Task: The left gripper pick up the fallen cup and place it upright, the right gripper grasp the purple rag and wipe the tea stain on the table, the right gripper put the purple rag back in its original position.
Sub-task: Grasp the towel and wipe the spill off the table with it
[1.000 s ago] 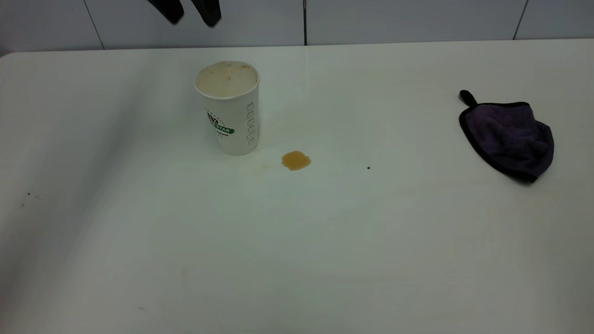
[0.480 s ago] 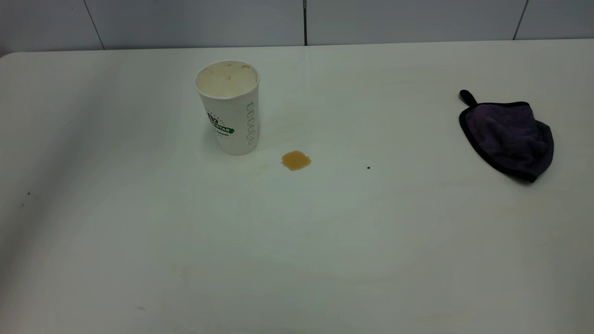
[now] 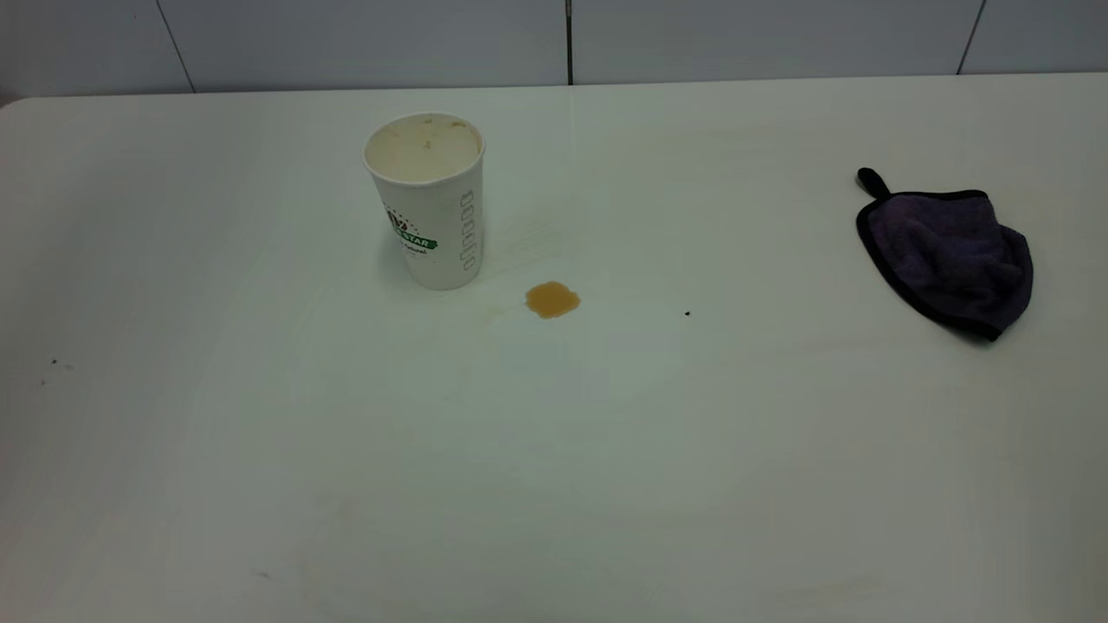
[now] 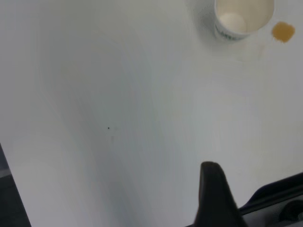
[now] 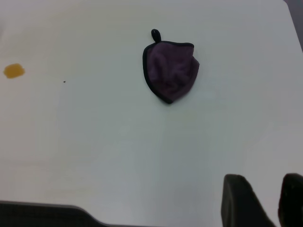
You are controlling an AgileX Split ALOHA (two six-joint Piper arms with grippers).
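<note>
The cup (image 3: 428,199) stands upright on the table (image 3: 554,450), mouth up, and also shows in the left wrist view (image 4: 242,19). The tea stain (image 3: 552,299) lies just right of the cup's base. The purple rag (image 3: 950,251) lies bunched at the far right of the table and also shows in the right wrist view (image 5: 170,70). My left gripper (image 4: 258,184) is high above the table and well away from the cup, empty, with one finger (image 4: 214,189) showing. My right gripper (image 5: 265,182) hovers above the table, apart from the rag, empty. Neither gripper is in the exterior view.
A tiny black speck (image 3: 687,313) lies right of the stain. The table's far edge meets a grey panelled wall (image 3: 554,43). The table's rounded corner (image 3: 13,108) is at far left.
The left gripper's fingers, seen at the top edge above the cup a second ago, have moved up out of the exterior view. The cup, stain and rag have not moved.
</note>
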